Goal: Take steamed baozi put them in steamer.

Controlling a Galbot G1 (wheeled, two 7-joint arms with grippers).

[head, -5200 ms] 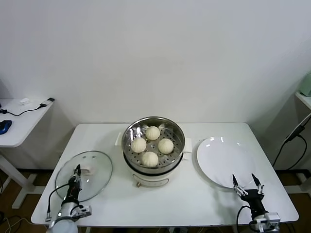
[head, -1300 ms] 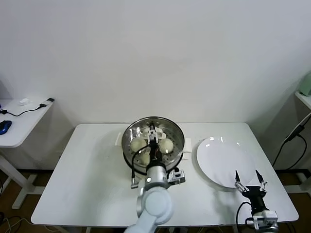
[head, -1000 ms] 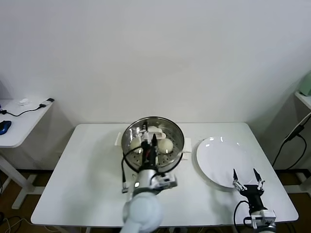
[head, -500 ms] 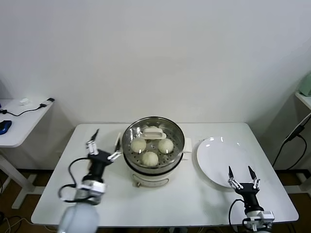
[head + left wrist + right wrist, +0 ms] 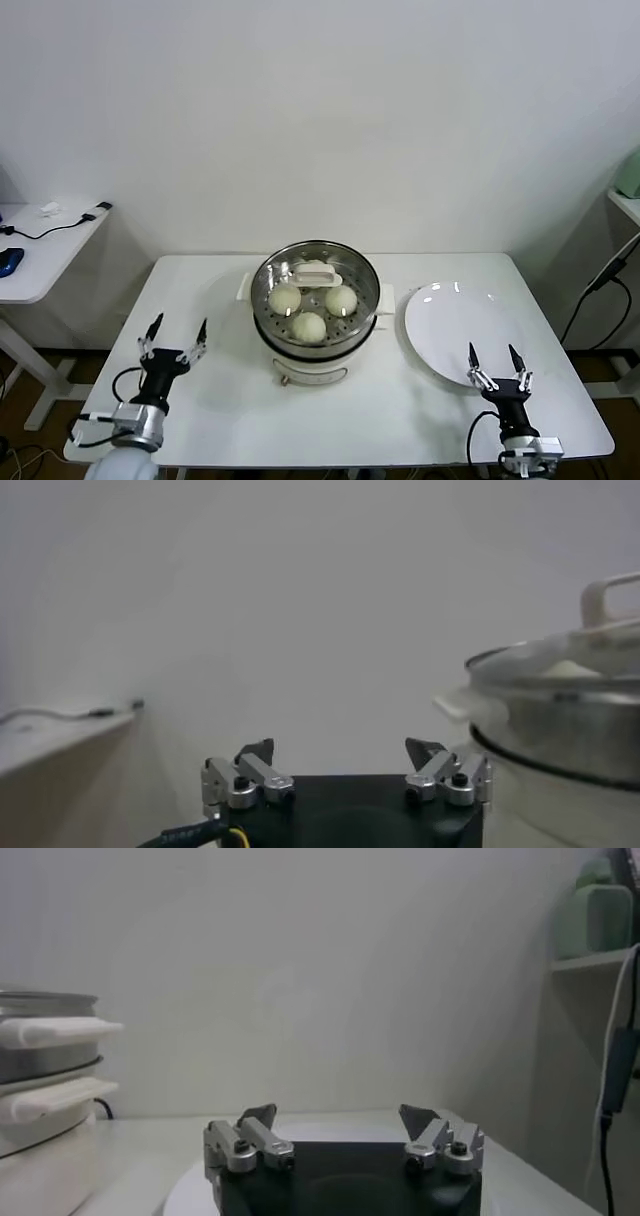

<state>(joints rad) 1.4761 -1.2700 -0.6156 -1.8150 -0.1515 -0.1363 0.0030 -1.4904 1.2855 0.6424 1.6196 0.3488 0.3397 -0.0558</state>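
The steel steamer (image 5: 316,340) on its cream base stands mid-table. The glass lid with its white handle (image 5: 316,272) sits on top. Three cream-white baozi (image 5: 309,326) show through the glass; a fourth is hidden under the handle. My left gripper (image 5: 172,335) is open and empty, high over the table to the left of the steamer. In the left wrist view the gripper (image 5: 340,752) has the steamer (image 5: 560,720) beside it. My right gripper (image 5: 497,362) is open and empty at the white plate's front edge; it also shows in the right wrist view (image 5: 338,1116).
The empty white plate (image 5: 455,320) lies right of the steamer. The white table (image 5: 220,420) has its front edge just behind both grippers. A side table with cables and a blue mouse (image 5: 8,260) stands at far left. A shelf and a hanging cable (image 5: 600,285) are at far right.
The lid went from the table's left side onto the steamer. My left gripper let it go and has drawn back to the front left. The right gripper barely moved.
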